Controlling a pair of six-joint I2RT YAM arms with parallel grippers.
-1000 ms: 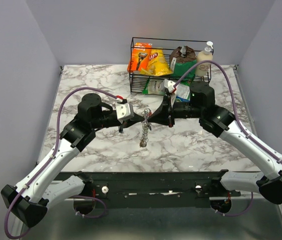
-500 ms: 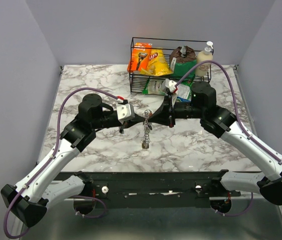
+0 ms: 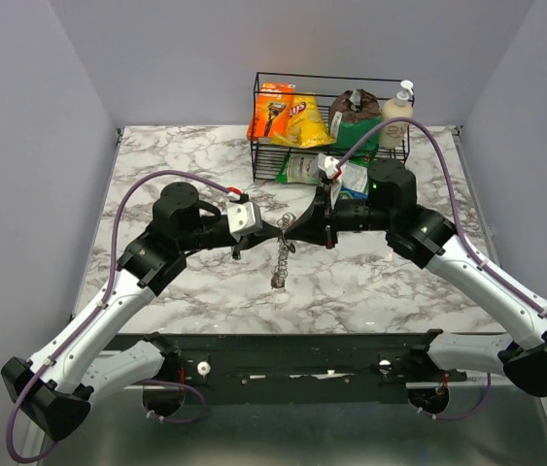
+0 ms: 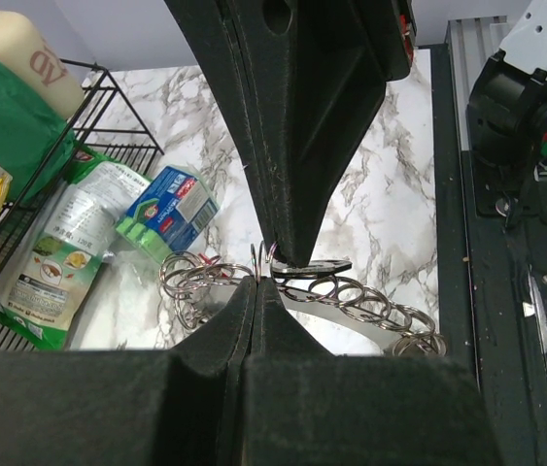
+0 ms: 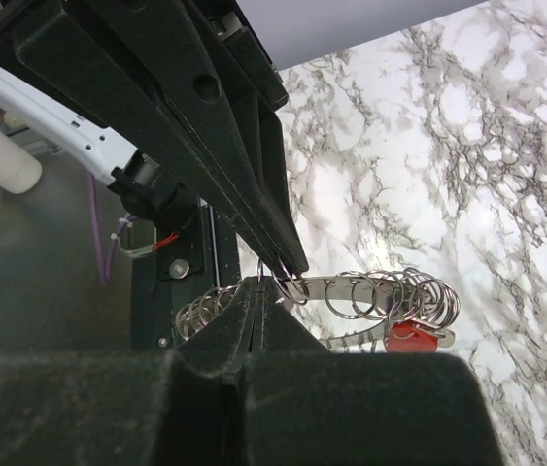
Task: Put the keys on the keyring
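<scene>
Where our two arms meet over the middle of the worktop (image 3: 176, 160), white marble veined with grey, we hold the keyring (image 3: 289, 221) between us; the left gripper (image 3: 275, 231) has its fingers clenched on the ring from one side; the right gripper (image 3: 300, 224) has its fingers clenched on it from the other; the chain (image 3: 280, 260) trails from the ring towards the near edge, a red tag (image 5: 411, 336) among its links; a black wire basket (image 3: 331, 80) of packets stands at the far edge; pale lilac-grey walls (image 3: 20, 116) close the worktop in on three sides.
</scene>
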